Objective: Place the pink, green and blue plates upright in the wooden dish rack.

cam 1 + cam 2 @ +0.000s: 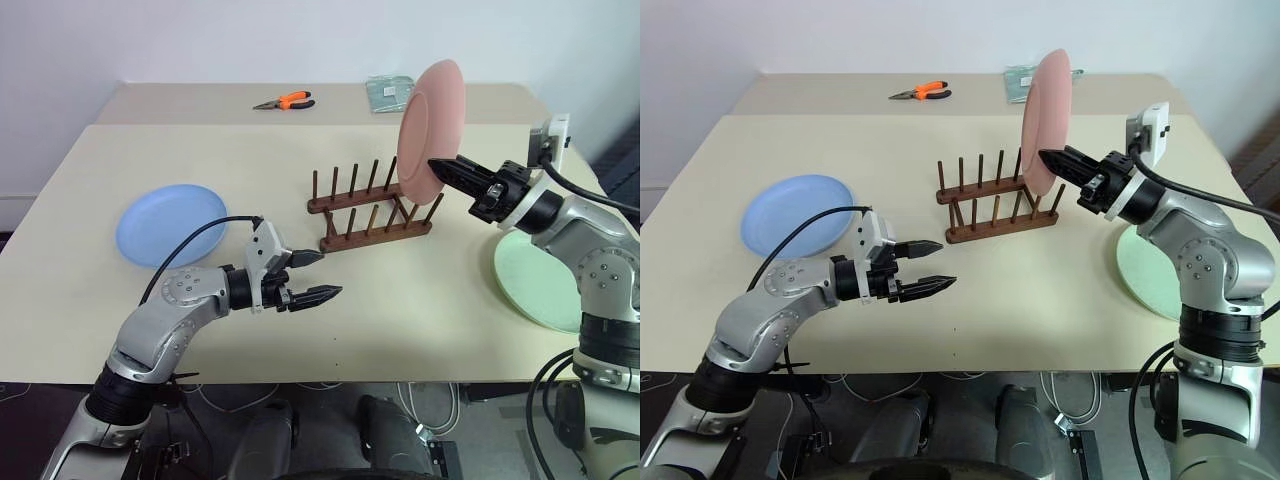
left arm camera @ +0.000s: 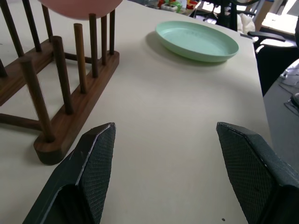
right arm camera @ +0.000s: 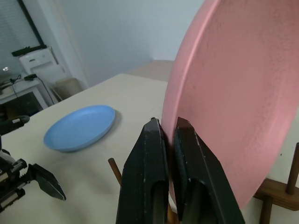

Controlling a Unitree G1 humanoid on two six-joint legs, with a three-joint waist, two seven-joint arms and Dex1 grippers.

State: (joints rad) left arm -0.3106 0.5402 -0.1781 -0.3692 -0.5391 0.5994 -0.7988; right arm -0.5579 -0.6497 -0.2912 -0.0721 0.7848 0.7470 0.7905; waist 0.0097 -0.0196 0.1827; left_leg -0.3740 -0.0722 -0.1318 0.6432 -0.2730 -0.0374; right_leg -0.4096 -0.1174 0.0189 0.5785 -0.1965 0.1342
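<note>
My right gripper [image 1: 436, 165] is shut on the rim of the pink plate [image 1: 430, 130], which stands upright above the right end of the wooden dish rack [image 1: 370, 205]. In the right wrist view both fingers [image 3: 154, 154] pinch the plate's edge [image 3: 224, 93]. The blue plate [image 1: 170, 222] lies flat on the table's left side. On the right, the green plate [image 1: 535, 285] lies flat under my right arm. My left gripper [image 1: 330, 274] hovers open and empty over the table, in front of the rack and pointing right.
Orange-handled pliers [image 1: 283, 101] and a clear packet [image 1: 388, 92] lie on the far table behind the rack. The beige table [image 1: 420, 320] has bare surface between the rack and its front edge.
</note>
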